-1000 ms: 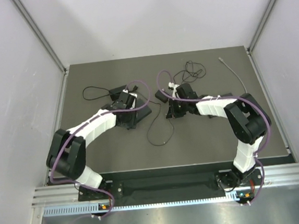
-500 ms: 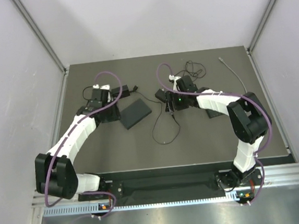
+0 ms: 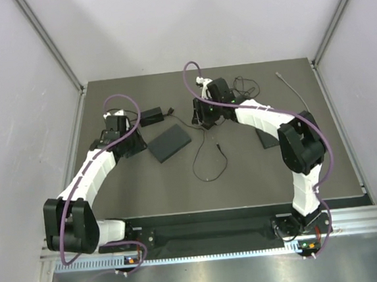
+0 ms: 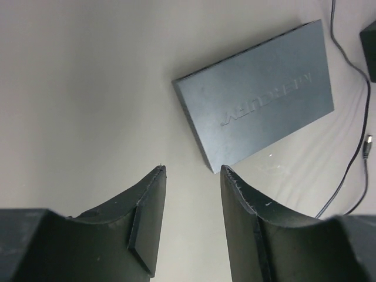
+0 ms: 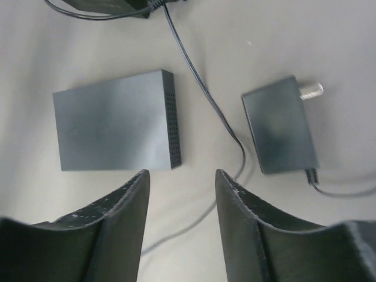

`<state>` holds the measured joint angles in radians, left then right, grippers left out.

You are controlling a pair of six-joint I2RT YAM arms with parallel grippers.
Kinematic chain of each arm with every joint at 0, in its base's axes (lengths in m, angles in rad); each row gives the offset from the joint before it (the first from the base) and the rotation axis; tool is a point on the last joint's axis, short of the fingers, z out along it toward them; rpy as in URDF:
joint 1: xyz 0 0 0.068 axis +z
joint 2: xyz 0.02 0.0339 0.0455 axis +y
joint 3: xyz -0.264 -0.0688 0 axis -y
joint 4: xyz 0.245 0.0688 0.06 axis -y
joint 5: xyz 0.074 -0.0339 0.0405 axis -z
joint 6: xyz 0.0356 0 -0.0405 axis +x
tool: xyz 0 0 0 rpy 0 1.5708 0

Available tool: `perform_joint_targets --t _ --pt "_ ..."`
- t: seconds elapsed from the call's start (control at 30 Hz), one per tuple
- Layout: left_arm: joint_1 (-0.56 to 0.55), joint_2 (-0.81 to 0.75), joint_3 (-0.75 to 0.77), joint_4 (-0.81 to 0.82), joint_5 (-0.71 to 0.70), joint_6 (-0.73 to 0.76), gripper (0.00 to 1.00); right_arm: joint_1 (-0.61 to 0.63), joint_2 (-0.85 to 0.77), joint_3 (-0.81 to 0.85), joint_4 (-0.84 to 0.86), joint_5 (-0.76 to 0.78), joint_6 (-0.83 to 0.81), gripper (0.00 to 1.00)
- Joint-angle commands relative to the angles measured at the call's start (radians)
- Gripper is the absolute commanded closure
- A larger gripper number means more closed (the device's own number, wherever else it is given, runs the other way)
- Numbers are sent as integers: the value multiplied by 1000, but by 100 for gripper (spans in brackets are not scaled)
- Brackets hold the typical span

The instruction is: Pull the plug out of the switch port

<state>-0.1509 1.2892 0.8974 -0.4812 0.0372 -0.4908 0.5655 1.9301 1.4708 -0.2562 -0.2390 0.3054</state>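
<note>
Dark table [image 3: 278, 179] with both arms reaching over its far half. The flat grey switch [image 4: 258, 111] lies flat ahead of the left gripper [image 4: 191, 170] and off to one side of the gap, clear of both tips. The left jaws stand moderately parted with nothing between them. Seen from the right gripper [image 5: 181, 173], whose jaws are likewise parted and empty, the same switch lies beyond one jaw tip. A small black adapter [image 5: 279, 126] lies beyond the other tip. The thin black cable [image 5: 202, 88] runs between the two, roughly in line with the gap. The plug [image 3: 223, 148] rests loose on the table, nearer the arm bases than either pair of jaws and well apart from the switch, so the port appears already vacated. Judged hazards: a descending or retreating right jaw could hook the slack cable and drag the plug or adapter across the table. The switch looks light and unanchored, so a brush from the left tips would likely slide or turn it.
</note>
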Motion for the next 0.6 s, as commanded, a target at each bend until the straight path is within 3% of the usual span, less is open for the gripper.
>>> perform_joint_targets --t 0.0,0.1,0.23,0.3,0.4,0.57 --pt "11 16 -20 84 29 -48 53 11 41 62 -2 -34 26 57" --pt "17 36 -20 113 21 -61 53 14 76 91 0 -63 46 66" --pt "30 97 20 157 53 -46 55 33 127 100 18 -66 72 68" --pt "37 160 73 168 105 0 57 37 141 98 28 -69 92 78" --pt "42 290 176 168 185 54 65 45 133 53 64 -43 148 83" --pt "47 481 311 133 190 83 79 99 87 -47 95 73 241 91"
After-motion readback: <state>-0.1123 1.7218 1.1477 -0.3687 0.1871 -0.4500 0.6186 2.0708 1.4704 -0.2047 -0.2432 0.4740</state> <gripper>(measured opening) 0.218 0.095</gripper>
